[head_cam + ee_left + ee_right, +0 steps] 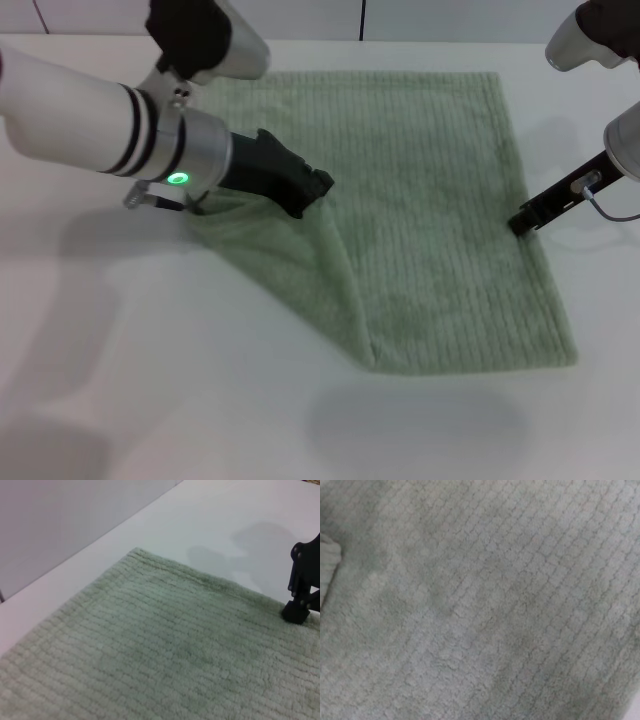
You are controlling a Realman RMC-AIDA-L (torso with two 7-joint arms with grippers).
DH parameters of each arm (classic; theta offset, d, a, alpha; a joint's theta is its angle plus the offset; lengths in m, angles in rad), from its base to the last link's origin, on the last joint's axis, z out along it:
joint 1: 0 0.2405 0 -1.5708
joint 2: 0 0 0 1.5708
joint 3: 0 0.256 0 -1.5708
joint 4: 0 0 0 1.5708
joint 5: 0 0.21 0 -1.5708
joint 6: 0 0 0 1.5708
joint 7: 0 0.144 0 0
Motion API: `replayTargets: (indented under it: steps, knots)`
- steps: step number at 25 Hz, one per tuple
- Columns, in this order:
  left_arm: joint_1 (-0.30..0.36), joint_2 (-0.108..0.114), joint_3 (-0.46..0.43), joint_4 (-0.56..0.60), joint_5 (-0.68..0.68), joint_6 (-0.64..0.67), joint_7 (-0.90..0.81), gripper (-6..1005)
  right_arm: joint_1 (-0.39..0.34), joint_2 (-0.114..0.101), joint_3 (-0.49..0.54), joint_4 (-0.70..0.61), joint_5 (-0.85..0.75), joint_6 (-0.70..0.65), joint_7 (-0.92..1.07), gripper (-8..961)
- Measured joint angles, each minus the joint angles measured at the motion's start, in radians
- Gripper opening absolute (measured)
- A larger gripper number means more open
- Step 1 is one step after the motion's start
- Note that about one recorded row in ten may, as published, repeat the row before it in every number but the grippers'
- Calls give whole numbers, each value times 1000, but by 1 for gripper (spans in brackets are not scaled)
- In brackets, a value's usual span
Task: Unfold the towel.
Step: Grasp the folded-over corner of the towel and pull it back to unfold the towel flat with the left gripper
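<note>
White worktop (120,380) fills the scene, bare and matte at the near edge, with a pale wall behind its far side. Nearest lies the towel's (430,230) near edge, running flat toward the near right corner. The towel covers the middle and right of the worktop, mostly spread out, its ribbed stripes visible. Its left part is raised and gathered into a diagonal fold that slopes down toward the near edge. Above that fold, at the towel's left side, the left claw (312,192) reaches in from the left and appears clamped on the lifted cloth, though its fingertips are hidden, so I cannot tell for sure. Across the towel, at its right hem, the right claw (522,222) touches down on the edge with its tip pressed together against the cloth. Farthest, the towel's far edge lies straight and flat.
</note>
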Motion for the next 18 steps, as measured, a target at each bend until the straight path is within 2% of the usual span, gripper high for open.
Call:
replayTargets:
  steps: [4,5,7,10,11,18]
  knots:
    - [13,0,-25,-25,12,-32,1,32,0,0,0,1,-8,1,0,-2]
    - [35,3,-50,-73,27,-96,5,34,0,0,0,2,-9,2,0,-2]
    - [45,3,-64,-93,38,-125,5,36,0,0,0,2,-9,2,0,-2]
    - [45,3,-64,-93,38,-125,5,39,0,0,0,2,-10,2,-1,-1]
    - [60,3,-86,-125,50,-185,7,40,0,0,0,2,-10,2,-1,-1]
    - [80,3,-91,-165,59,-237,7,48,2,0,0,4,-11,4,-1,-1]
